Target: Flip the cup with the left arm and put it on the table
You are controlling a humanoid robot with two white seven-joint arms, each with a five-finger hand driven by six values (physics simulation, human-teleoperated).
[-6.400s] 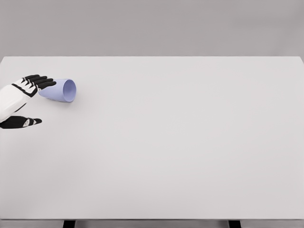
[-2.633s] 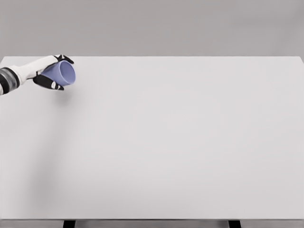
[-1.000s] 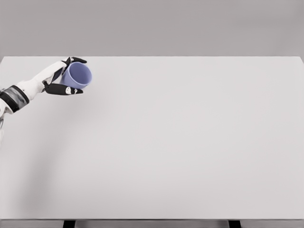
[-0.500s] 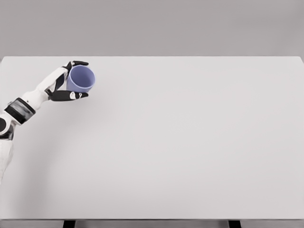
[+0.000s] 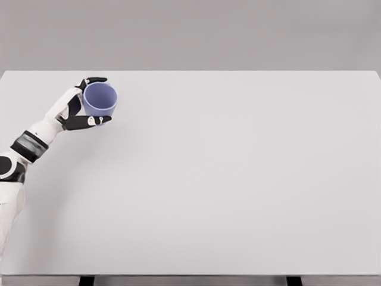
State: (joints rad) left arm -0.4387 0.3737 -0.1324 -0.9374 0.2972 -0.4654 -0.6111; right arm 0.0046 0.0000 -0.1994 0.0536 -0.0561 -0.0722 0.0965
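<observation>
White table [image 5: 238, 179], plain grey wall [image 5: 190, 33]

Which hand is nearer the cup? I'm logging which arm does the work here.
Left. The left hand is wrapped around the purple cup at the table's far left; the right hand is not in view.

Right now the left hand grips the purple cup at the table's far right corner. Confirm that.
Not quite: the head view shows the left hand gripping the purple cup near the far left corner of the table, not the right.
</observation>
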